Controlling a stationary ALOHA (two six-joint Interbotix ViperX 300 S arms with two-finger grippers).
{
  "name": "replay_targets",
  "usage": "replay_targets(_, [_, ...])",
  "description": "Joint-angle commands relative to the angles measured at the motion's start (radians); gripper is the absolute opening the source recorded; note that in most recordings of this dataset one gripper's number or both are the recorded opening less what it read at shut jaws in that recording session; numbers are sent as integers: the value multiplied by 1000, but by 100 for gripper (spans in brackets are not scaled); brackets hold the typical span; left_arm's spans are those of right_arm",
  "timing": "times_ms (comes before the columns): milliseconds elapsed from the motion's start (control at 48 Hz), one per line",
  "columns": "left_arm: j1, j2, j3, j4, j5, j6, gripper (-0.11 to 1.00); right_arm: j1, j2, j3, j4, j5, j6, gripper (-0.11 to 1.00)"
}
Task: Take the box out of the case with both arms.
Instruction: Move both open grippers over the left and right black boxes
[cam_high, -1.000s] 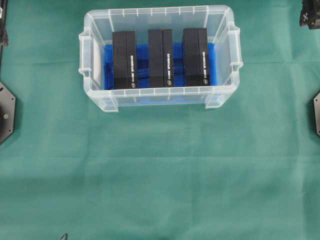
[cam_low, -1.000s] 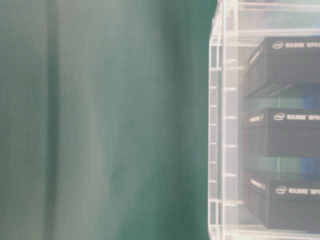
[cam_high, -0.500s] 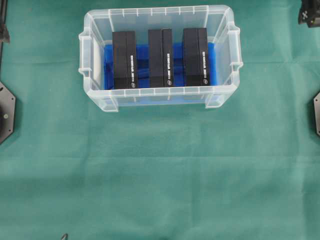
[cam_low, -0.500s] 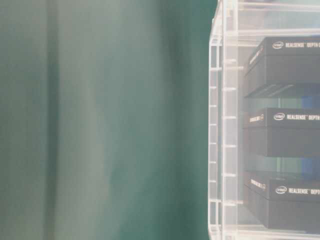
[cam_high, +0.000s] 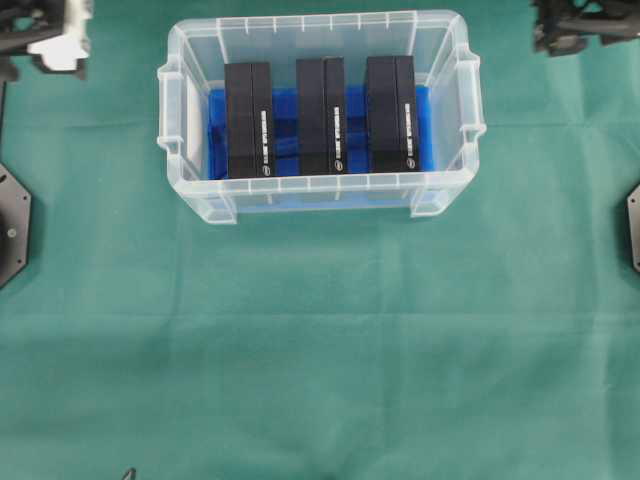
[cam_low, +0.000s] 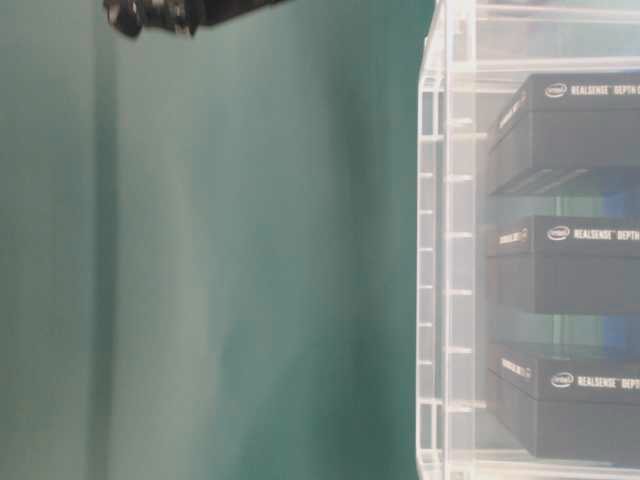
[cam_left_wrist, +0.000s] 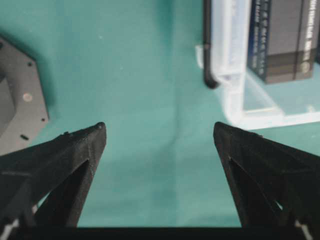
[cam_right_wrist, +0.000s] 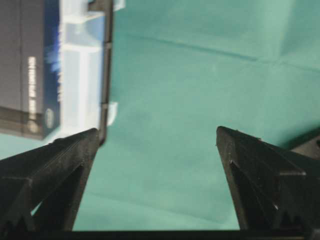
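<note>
Three boxes (cam_high: 320, 116) in case (cam_high: 445, 195), green cloth (cam_high: 320, 350)

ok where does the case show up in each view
Overhead: case upper centre, three black boxes inside.
Table-level: right edge, its wall running top to bottom.
Left wrist: corner at upper right.
Right wrist: corner at upper left.
Shared landmark: the white-printed boxes.

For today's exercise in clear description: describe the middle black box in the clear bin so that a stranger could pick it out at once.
On the green cloth sits a clear translucent rectangular plastic bin with a blue liner. Three black rectangular boxes stand in a row inside it. The middle black box is the one with a box on each side, the left black box and the right black box.
</note>
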Motion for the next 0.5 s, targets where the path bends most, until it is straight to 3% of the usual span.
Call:
replay_targets(0, [-15, 46, -67, 5, -2, 3, 91, 20, 41, -63, 0, -17, -2, 95])
replay_targets(479, [-72, 293, -299, 6, -2, 11, 91, 106, 278, -316, -3, -31, -5, 95])
